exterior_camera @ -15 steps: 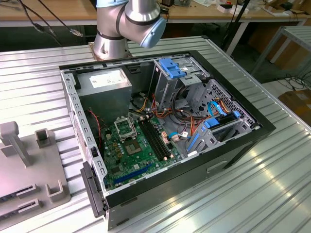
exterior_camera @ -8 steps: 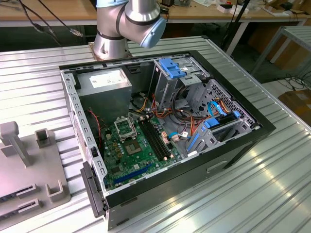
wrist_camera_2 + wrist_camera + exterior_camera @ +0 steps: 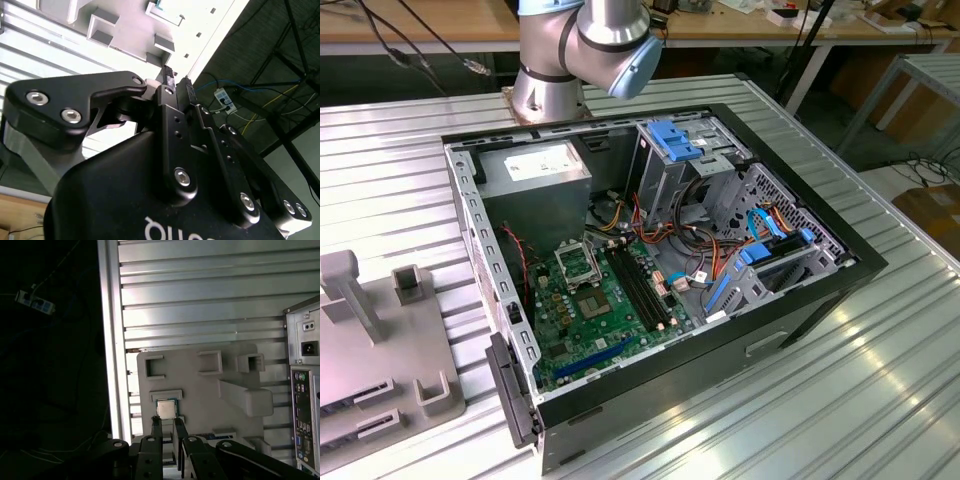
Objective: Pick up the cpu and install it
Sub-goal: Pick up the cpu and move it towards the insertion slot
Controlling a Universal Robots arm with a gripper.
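Note:
The cpu (image 3: 166,408), a small silver square with a thin green rim, lies flat in a recess of a grey fixture plate (image 3: 200,385) on the ribbed metal table. In the first wrist view my gripper (image 3: 167,424) hovers above the plate, its two thin black fingertips just short of the cpu and apart from it. A narrow gap shows between the fingers (image 3: 168,79) in both wrist views, with nothing in it. The metal socket frame (image 3: 576,262) sits on the green motherboard (image 3: 605,325) inside the open PC case (image 3: 820,290).
The fixture plate (image 3: 380,370) has raised grey blocks and posts at the exterior view's left. The case's rear panel (image 3: 305,405) stands beside the plate. Past the table edge (image 3: 107,340) is dark floor with a power strip (image 3: 32,301). Cables, drive bays and RAM slots crowd the case.

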